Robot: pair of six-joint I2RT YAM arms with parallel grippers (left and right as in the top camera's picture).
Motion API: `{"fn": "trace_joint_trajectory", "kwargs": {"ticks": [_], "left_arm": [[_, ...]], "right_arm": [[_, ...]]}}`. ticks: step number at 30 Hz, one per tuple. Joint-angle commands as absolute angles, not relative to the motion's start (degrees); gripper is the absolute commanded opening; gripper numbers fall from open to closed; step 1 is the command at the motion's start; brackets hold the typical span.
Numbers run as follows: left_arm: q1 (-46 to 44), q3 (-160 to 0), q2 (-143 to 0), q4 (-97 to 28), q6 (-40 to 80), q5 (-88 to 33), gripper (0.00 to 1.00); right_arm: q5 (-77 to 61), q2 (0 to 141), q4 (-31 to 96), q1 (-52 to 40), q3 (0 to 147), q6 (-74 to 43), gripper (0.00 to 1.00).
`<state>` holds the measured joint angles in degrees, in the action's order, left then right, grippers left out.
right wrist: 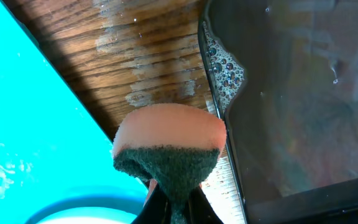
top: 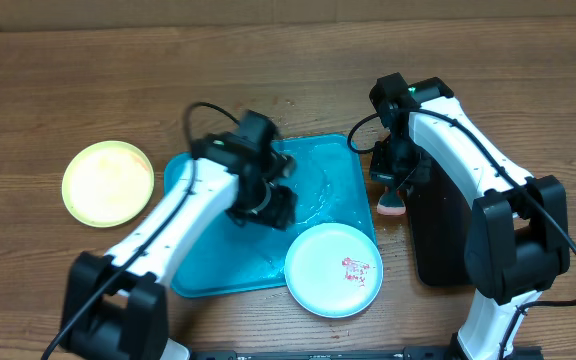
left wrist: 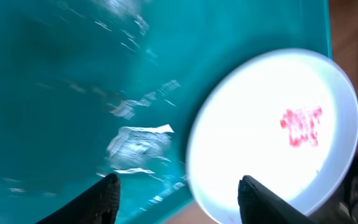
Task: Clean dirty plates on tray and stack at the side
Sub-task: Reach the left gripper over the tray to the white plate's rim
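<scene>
Blue plate (top: pixel 334 270) overhangs the tray (top: pixel 318 165)'s near-right corner, likely light, stiff, wet-slick, so I'd pinch its rim; left gripper (left wrist: pixel 176 193) hangs open, empty, right gripper (right wrist: pixel 173 205) clamps the sponge (right wrist: pixel 169 140).

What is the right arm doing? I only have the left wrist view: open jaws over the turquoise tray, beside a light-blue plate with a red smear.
Observer: The right arm has its jaws shut on a sponge, pink with a dark scouring side, between the tray and a black tray.
Operator: Any other plates?
Observer: One yellow-green plate lies on the table left of the tray, with no smears visible.
Operator: Is the black tray dry?
Observer: No. The right wrist view shows liquid in it, with foam along the rim.
</scene>
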<state>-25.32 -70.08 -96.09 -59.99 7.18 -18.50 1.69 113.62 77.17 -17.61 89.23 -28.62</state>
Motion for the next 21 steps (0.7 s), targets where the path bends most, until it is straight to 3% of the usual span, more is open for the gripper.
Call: {"fn": "trace_joint_trajectory", "kwargs": {"ticks": [1, 6, 18, 21], "left_arm": [[-28.80, -69.84, -99.26, -61.84, 14.24, -19.57, 0.52], [-32.42, -69.69, -102.85, -65.04, 21.47, -19.68, 0.57], [-35.24, -63.05, -106.72, -62.50, 30.13, -24.08, 0.58], [-35.18, -60.99, -106.72, -61.76, 30.92, -24.08, 0.47]], "right_arm": [[1.54, 111.11, 77.01, -17.17, 89.76, -28.40, 0.04], [1.56, 111.11, 77.06, -17.17, 89.76, -28.38, 0.04], [1.54, 111.11, 77.06, -17.17, 89.76, -27.99, 0.04], [1.56, 111.11, 76.99, -17.17, 89.76, -27.99, 0.04]]}}
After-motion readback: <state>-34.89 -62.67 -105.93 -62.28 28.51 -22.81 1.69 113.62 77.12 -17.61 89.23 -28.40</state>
